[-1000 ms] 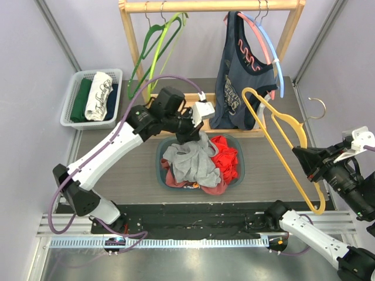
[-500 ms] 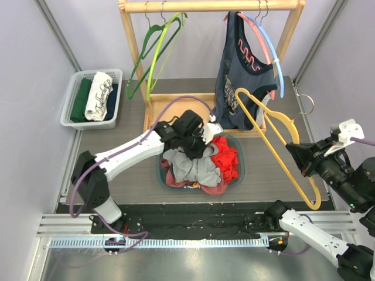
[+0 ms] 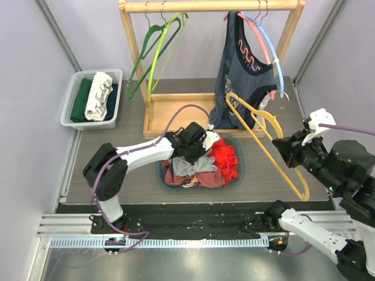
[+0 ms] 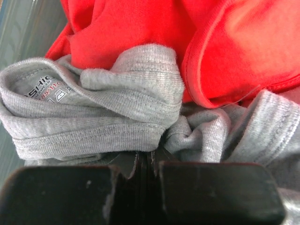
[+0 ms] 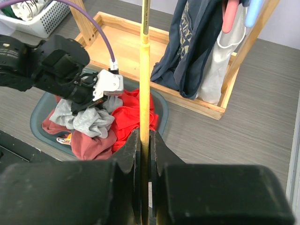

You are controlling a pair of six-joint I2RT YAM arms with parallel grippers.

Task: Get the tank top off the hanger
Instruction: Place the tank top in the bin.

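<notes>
The bare yellow hanger (image 3: 266, 149) is pinched in my shut right gripper (image 3: 283, 146), held tilted in the air right of the basket; in the right wrist view its bar (image 5: 145, 70) runs up from between the jaws of that gripper (image 5: 145, 140). The grey tank top (image 3: 202, 165) lies crumpled in the grey-blue basket (image 3: 237, 178) on red clothes. My left gripper (image 3: 196, 149) is down in the basket, jaws shut with grey fabric (image 4: 103, 117) bunched at the tips (image 4: 150, 161). The grey top also shows in the right wrist view (image 5: 86, 119).
A wooden clothes rack (image 3: 211, 6) stands behind the basket with a dark blue tank top (image 3: 243, 76) on pink and blue hangers and empty green hangers (image 3: 155, 52). A white basket (image 3: 76, 82) of folded clothes sits at far left. A red garment (image 3: 225, 158) fills the basket's right side.
My left gripper has come down from above the basket into it, carrying the grey tank top, which is now bundled low. My right gripper has moved the yellow hanger left and back.
</notes>
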